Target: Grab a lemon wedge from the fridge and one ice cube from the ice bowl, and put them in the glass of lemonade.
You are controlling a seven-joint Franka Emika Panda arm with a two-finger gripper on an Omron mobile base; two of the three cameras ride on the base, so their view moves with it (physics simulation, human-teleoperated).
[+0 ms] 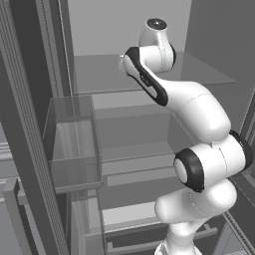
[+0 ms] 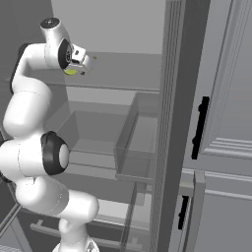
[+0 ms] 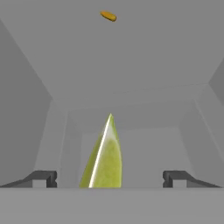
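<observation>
Lemon wedge stands between my gripper's wide-open jaws on an upper shelf of the fridge; closing off-centre could squirt the slick wedge backward.

Lemon wedge: lower end cut off at the bottom of the hand view; in the right base view it is a yellow sliver, mostly hidden behind the gripper. Small orange object on the fridge shelf: too small to identify.
</observation>
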